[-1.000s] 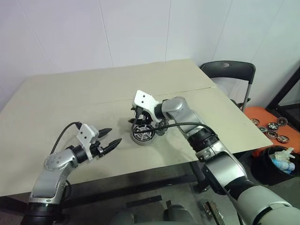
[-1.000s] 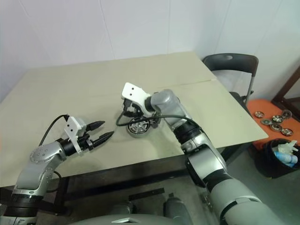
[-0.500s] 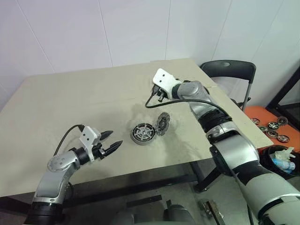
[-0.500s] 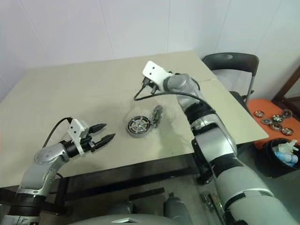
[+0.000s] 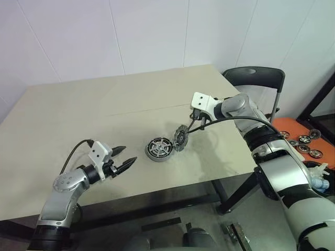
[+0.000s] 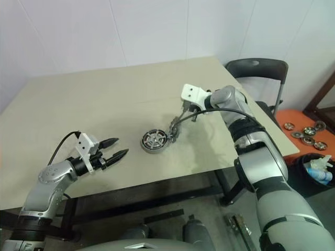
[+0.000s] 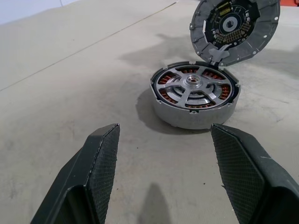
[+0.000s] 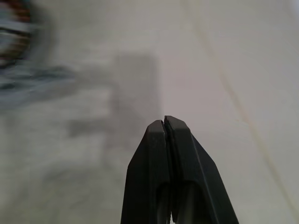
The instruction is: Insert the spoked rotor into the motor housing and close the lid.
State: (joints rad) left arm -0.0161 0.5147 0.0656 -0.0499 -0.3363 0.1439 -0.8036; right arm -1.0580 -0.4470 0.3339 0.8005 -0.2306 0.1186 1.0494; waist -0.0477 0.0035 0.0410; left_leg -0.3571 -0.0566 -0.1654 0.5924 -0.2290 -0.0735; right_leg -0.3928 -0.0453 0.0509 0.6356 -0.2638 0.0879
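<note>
Right hand (image 8: 163,122) clenched empty above table (image 5: 78,110); left hand (image 7: 163,140) released, aimed at motor housing (image 7: 195,100)

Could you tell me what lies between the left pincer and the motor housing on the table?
Nothing: bare table separates the left pincer from the motor housing, seen in the left wrist view.
</note>
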